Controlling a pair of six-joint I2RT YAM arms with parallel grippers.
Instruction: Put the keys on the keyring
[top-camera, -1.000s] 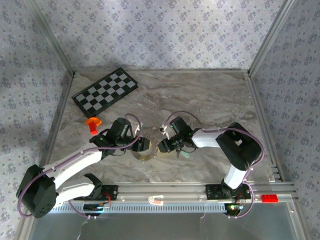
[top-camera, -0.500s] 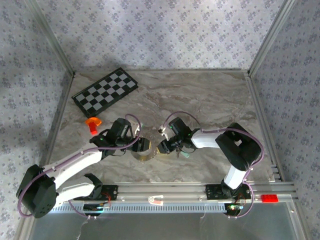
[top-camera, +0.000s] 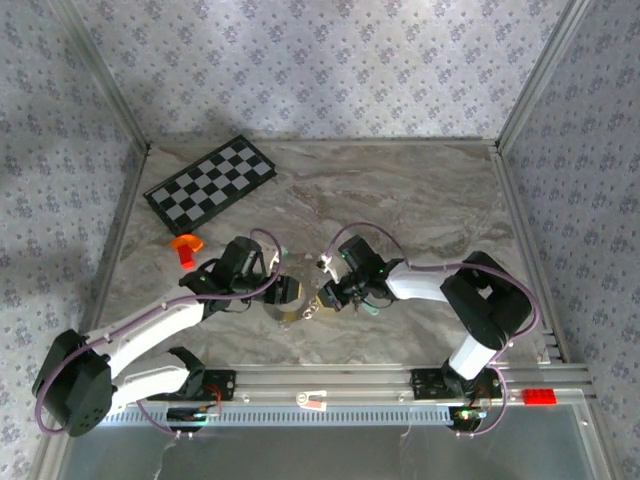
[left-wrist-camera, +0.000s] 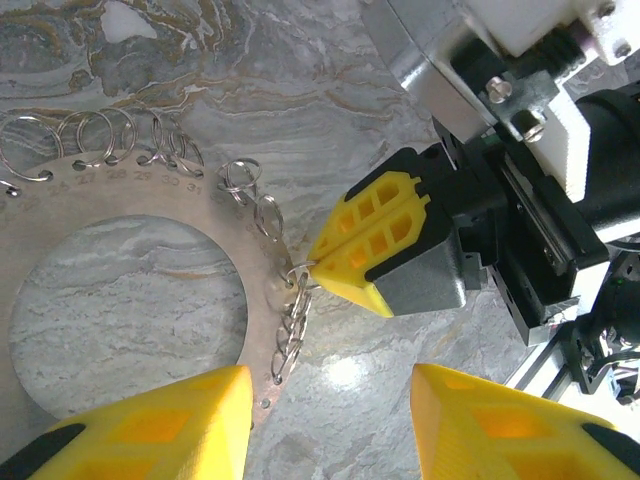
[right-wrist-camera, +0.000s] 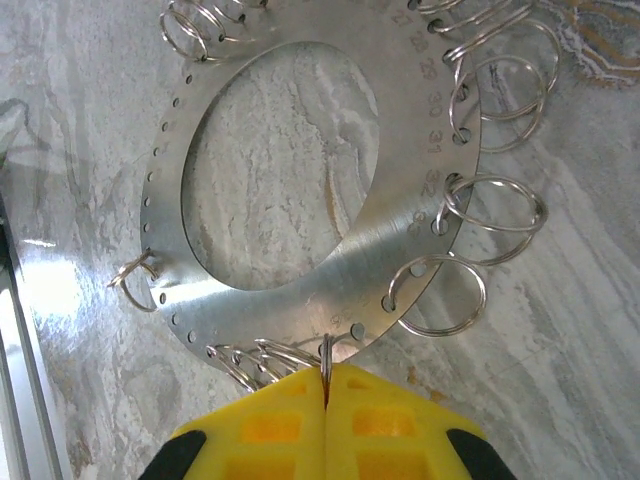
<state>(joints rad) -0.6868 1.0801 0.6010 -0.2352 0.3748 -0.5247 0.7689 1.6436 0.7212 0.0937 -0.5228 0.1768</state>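
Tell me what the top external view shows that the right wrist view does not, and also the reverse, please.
Top external adds: the checkerboard, the orange piece and a pale green key beside the right arm. Right wrist adds: numbers stamped on the keyring, its row of small holes, and the jaws of the right gripper shut on one small wire ring at the rim. Shared: the keyring, the right gripper and the marble table.

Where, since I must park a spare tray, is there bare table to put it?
Widest bare table lies right of the checkerboard, out to the right wall. A narrower strip runs along the near rail below the keyring. Crowded: the middle, where left claw and right claw meet at the keyring.
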